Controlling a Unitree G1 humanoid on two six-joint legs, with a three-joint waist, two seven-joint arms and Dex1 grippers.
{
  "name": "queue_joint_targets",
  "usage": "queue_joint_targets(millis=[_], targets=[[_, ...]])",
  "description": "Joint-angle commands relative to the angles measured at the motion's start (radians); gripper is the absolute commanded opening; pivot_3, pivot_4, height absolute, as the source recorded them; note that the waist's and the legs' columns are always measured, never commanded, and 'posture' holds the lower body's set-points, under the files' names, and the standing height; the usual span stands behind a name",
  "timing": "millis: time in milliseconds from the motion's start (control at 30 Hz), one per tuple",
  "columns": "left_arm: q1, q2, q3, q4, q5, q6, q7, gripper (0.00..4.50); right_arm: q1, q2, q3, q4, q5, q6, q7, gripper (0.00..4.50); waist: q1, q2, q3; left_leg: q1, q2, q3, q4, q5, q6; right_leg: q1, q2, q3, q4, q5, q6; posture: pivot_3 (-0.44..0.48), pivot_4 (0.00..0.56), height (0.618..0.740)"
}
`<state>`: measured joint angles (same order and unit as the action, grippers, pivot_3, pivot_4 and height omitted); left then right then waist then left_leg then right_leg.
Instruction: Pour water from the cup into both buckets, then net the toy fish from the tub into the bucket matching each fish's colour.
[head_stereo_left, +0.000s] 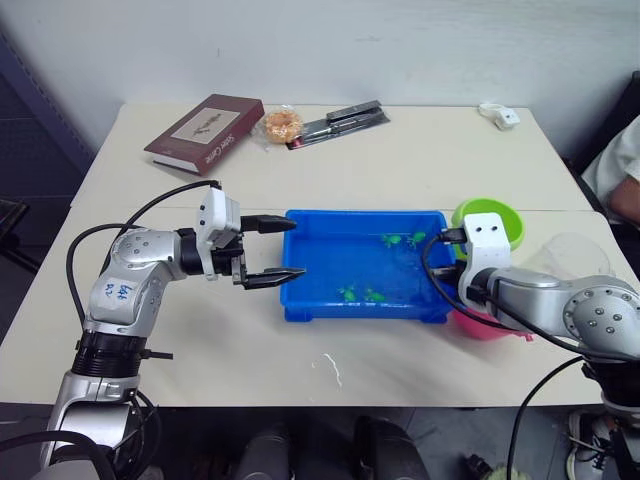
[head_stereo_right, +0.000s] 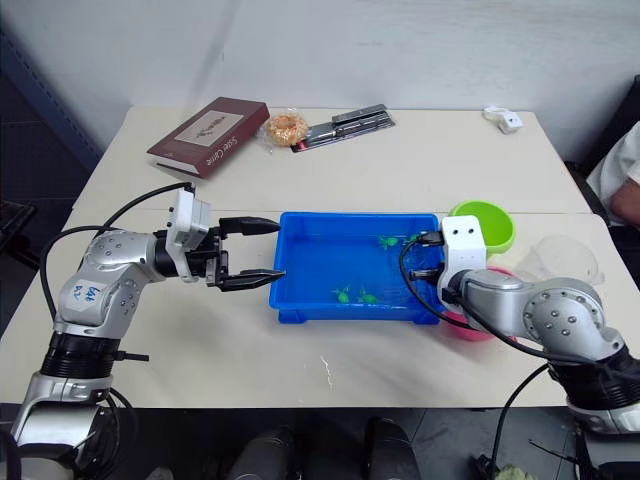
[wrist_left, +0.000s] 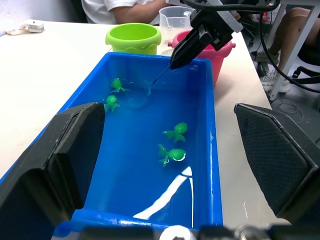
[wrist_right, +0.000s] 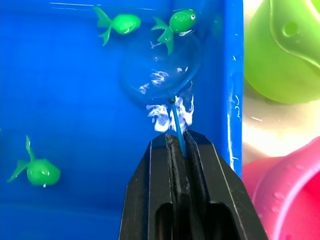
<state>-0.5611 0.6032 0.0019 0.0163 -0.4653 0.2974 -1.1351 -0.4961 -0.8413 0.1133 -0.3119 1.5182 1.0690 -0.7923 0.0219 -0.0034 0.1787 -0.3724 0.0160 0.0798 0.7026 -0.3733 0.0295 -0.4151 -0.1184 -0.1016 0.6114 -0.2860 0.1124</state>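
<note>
The blue tub (head_stereo_left: 300, 300) sits in the middle of the pale table (head_stereo_left: 420, 160), holding water and four green toy fish: two near its far right corner (head_stereo_left: 403, 240) and two near its front wall (head_stereo_left: 360, 295). The right gripper (wrist_right: 177, 145) has its two black fingers pressed together on the thin stick handle of the net (wrist_right: 160, 70), whose hoop is dipped into the water in the tub's far right part, just beside the two far fish; in the right wrist view one of those fish (wrist_right: 181, 22) lies at the hoop's rim, though whether it is inside the mesh cannot be told. The left gripper (head_stereo_left: 272, 250) hovers at the tub's left end with its fingers spread wide apart and holding nothing, one fingertip over the rim of the tub. The lime green bucket (head_stereo_left: 495, 218) stands just beside the tub's far right corner, and the pink bucket (wrist_left: 220, 52) stands next to it, nearer the robot, against the tub's right side and partly hidden behind the right arm in the head views. The clear cup (head_stereo_right: 565, 258) stands upright on the table just right of the buckets. At the far side of the table lie a dark red book (head_stereo_left: 205, 132), a small wrapped snack (head_stereo_left: 281, 126), a dark flat packet (head_stereo_left: 340, 122) and a small white object (head_stereo_left: 500, 115). A person's arm (head_stereo_left: 625, 180) shows at the right edge.
</note>
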Motion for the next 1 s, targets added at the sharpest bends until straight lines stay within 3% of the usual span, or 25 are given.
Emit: queue_joint_targets(millis=[33, 367, 600, 800, 1000], targets=[[0.002, 0.000, 0.024, -0.033, -0.018, -0.004, 0.005, 4.46, -0.004, 0.012, -0.041, -0.026, -0.066, 0.017, 0.018, 0.00, 0.000, 0.000, 0.000, 0.000, 0.000, 0.000, 0.000, 0.000, 0.000, 0.000, 0.000, 0.000, 0.000, 0.000, 0.000, 0.000, 0.150, 0.740], [0.013, 0.005, 0.029, -0.045, -0.021, -0.003, 0.008, 4.46, 0.022, -0.008, -0.079, -0.099, 0.021, 0.115, 0.059, 0.00, -0.001, 0.000, 0.000, 0.000, 0.000, -0.001, 0.000, 0.000, 0.000, 0.000, 0.000, 0.000, 0.000, 0.000, 0.000, 0.000, 0.150, 0.740], [0.015, 0.005, 0.029, -0.047, -0.023, -0.003, 0.010, 4.46, 0.035, -0.033, -0.076, -0.069, 0.115, 0.114, -0.021, 0.00, -0.001, 0.000, 0.000, 0.000, 0.000, -0.001, 0.000, 0.000, 0.000, 0.001, 0.000, -0.001, 0.000, 0.000, 0.000, 0.000, 0.150, 0.740], [0.014, 0.003, 0.028, -0.045, -0.024, -0.003, 0.010, 4.46, 0.013, -0.010, -0.075, -0.043, 0.085, 0.096, -0.049, 0.00, -0.001, 0.000, 0.000, 0.000, 0.000, -0.001, 0.000, 0.000, 0.000, 0.001, 0.000, -0.001, -0.001, 0.000, 0.000, 0.000, 0.150, 0.740], [0.012, 0.002, 0.026, -0.039, -0.023, -0.004, 0.008, 4.46, 0.004, 0.076, -0.071, -0.049, -0.083, 0.058, 0.053, 0.00, -0.002, 0.000, 0.000, 0.000, 0.000, -0.001, 0.000, 0.000, 0.000, 0.001, 0.001, -0.001, -0.001, 0.000, 0.000, 0.000, 0.150, 0.740]])
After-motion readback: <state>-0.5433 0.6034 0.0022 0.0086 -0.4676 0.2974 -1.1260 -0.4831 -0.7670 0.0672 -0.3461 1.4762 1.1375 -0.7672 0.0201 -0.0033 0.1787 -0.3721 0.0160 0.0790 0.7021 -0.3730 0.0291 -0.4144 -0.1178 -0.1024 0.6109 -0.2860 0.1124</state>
